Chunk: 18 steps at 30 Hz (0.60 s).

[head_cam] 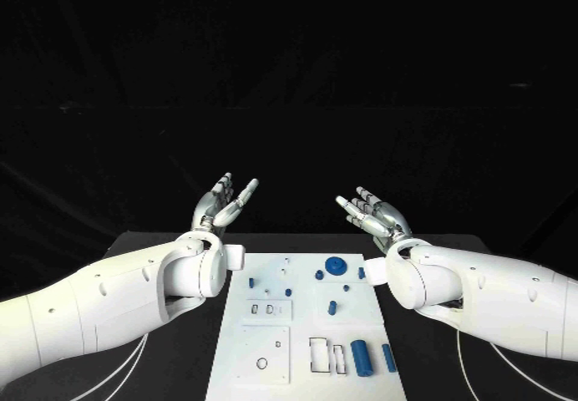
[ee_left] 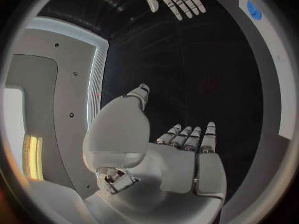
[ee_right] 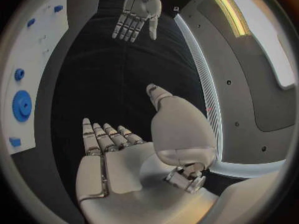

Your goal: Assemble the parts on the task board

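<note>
The white task board (head_cam: 271, 342) lies in the middle of the black table. On it are a blue gear (head_cam: 336, 266), several small blue pegs (head_cam: 332, 307) and two blue cylinders (head_cam: 362, 357) near its front right. My left hand (head_cam: 228, 201) is raised beyond the board's far left corner, fingers apart and holding nothing; its palm (ee_left: 181, 167) is bare. My right hand (head_cam: 372, 215) is raised beyond the far right corner, also spread and holding nothing, with a bare palm (ee_right: 118, 167). The right wrist view shows the board (ee_right: 37, 40) and the gear (ee_right: 22, 106).
The black table (head_cam: 157, 242) extends around the board, with dark background behind. My white forearms (head_cam: 109, 301) flank the board on both sides. Thin cables (head_cam: 133, 359) trail over the table by the left arm. White cut-out frames (head_cam: 319, 355) sit on the board's front.
</note>
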Tool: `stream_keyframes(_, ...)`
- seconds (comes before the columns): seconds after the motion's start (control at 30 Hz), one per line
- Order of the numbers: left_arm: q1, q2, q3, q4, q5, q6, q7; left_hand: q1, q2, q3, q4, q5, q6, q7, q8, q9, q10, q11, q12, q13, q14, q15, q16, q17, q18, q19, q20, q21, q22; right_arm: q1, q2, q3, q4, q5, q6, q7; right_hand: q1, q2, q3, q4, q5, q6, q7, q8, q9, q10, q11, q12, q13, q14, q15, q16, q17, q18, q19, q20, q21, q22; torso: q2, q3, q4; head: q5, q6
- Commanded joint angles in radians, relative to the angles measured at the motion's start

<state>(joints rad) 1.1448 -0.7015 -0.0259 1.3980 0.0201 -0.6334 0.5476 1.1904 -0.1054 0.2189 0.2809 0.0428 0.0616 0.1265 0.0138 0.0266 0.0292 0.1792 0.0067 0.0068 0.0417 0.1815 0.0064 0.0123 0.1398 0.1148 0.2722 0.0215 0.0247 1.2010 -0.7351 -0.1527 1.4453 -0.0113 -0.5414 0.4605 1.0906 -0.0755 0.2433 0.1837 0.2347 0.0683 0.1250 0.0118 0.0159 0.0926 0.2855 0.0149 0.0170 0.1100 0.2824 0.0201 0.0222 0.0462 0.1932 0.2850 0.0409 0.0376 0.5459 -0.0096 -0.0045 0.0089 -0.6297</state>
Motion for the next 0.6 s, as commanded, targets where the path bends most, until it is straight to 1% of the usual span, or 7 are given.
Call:
stream_keyframes(0.03, 0.001, 0.002, 0.0, 0.0, 0.007, 0.055, 0.036, 0.053, 0.005, 0.019, 0.013, 0.008, 0.027, 0.126, 0.013, 0.008, 0.015, 0.033, 0.005, 0.004, 0.014, 0.024, 0.009, 0.006, 0.018, 0.004, 0.018, 0.01, 0.004, 0.014, 0.006, -0.011, -0.014, -0.038, 0.163, -0.031, 0.153, 0.014, 0.04, -0.054, 0.01, 0.114, 0.179, 0.04, 0.027, 0.152, -0.001, 0.034, 0.019, 0.152, -0.005, 0.044, 0.03, 0.035, 0.075, 0.007, 0.04, 0.02, 0.0, -0.0004, -0.0002, 0.0, 0.0)
stream_keyframes(0.17, 0.001, 0.002, 0.0, 0.0, 0.007, 0.055, 0.036, 0.077, 0.014, 0.035, 0.01, 0.008, 0.093, 0.162, 0.04, 0.03, 0.087, 0.071, 0.023, 0.017, 0.077, 0.058, 0.032, 0.024, -0.013, 0.022, 0.021, 0.021, 0.009, 0.022, 0.008, -0.019, -0.02, -0.04, 0.182, -0.035, 0.222, 0.006, 0.092, -0.124, 0.01, 0.341, 0.176, 0.121, 0.078, 0.472, -0.024, 0.109, 0.05, 0.456, -0.044, 0.144, 0.086, 0.072, 0.251, 0.004, 0.119, 0.059, 0.0, -0.0004, -0.0002, 0.0, 0.0)
stream_keyframes(0.2, 0.002, -0.027, 0.0, 0.008, -0.016, 0.118, 0.022, 0.098, 0.026, 0.051, 0.003, 0.008, 0.198, 0.174, 0.086, 0.063, 0.223, 0.096, 0.069, 0.041, 0.192, 0.079, 0.079, 0.054, -0.029, 0.079, 0.026, 0.046, 0.024, 0.029, -0.005, -0.019, -0.054, -0.216, 0.127, 0.014, 0.233, 0.002, 0.106, -0.141, 0.011, 0.405, 0.168, 0.143, 0.092, 0.554, -0.034, 0.124, 0.053, 0.538, -0.056, 0.169, 0.099, 0.083, 0.308, 0.004, 0.143, 0.069, 0.009, -0.0024, -0.0028, 0.0, -0.024)
stream_keyframes(0.27, 0.003, -0.033, 0.0, 0.007, -0.019, 0.125, 0.021, 0.127, 0.018, 0.063, -0.002, 0.008, 0.295, 0.171, 0.127, 0.091, 0.352, 0.099, 0.101, 0.053, 0.315, 0.077, 0.128, 0.083, -0.039, 0.214, 0.024, 0.107, 0.055, 0.033, -0.005, -0.019, -0.06, -0.274, 0.114, 0.006, 0.247, -0.013, 0.149, -0.182, 0.011, 0.519, 0.166, 0.177, 0.112, 0.712, -0.044, 0.137, 0.051, 0.67, -0.073, 0.199, 0.113, 0.104, 0.454, 0.003, 0.201, 0.093, 0.012, -0.0015, -0.0021, 0.0, -0.029)
stream_keyframes(0.33, 0.003, -0.037, 0.0, 0.005, -0.028, 0.13, 0.019, 0.164, 0.017, 0.087, -0.022, 0.009, 0.43, 0.17, 0.185, 0.129, 0.567, 0.079, 0.16, 0.073, 0.526, 0.049, 0.215, 0.131, -0.019, 0.467, 0.018, 0.221, 0.111, 0.037, -0.005, -0.019, -0.066, -0.33, 0.103, -0.006, 0.242, -0.022, 0.181, -0.2, 0.011, 0.594, 0.161, 0.196, 0.124, 0.759, -0.053, 0.131, 0.048, 0.712, -0.085, 0.204, 0.114, 0.116, 0.491, 0.003, 0.216, 0.094, 0.015, -0.0003, -0.001, 0.0, -0.03)
stream_keyframes(0.43, 0.004, -0.043, 0.0, 0.002, -0.048, 0.149, 0.008, 0.198, 0.007, 0.128, -0.05, 0.012, 0.581, 0.157, 0.245, 0.165, 0.763, 0.056, 0.187, 0.07, 0.695, 0.021, 0.273, 0.16, 0.022, 0.57, 0.016, 0.264, 0.12, 0.043, -0.008, -0.019, -0.075, -0.439, 0.097, -0.039, 0.23, -0.048, 0.249, -0.232, 0.01, 0.727, 0.145, 0.224, 0.14, 0.836, -0.072, 0.112, 0.046, 0.776, -0.104, 0.205, 0.112, 0.133, 0.538, 0.0, 0.232, 0.092, 0.018, 0.0017, 0.0002, -0.002, -0.03)
stream_keyframes(0.6, 0.007, -0.051, 0.0, 0.005, -0.089, 0.181, -0.014, 0.215, -0.011, 0.179, -0.078, 0.009, 0.704, 0.131, 0.282, 0.185, 0.879, 0.026, 0.183, 0.061, 0.811, -0.014, 0.305, 0.178, 0.045, 0.673, 0.005, 0.304, 0.123, 0.057, -0.013, -0.019, -0.083, -0.602, 0.105, -0.099, 0.206, -0.077, 0.295, -0.247, 0.009, 0.786, 0.128, 0.23, 0.142, 0.905, -0.091, 0.097, 0.046, 0.847, -0.125, 0.218, 0.114, 0.138, 0.585, -0.013, 0.253, 0.094, 0.027, 0.0033, 0.003, -0.005, -0.029)
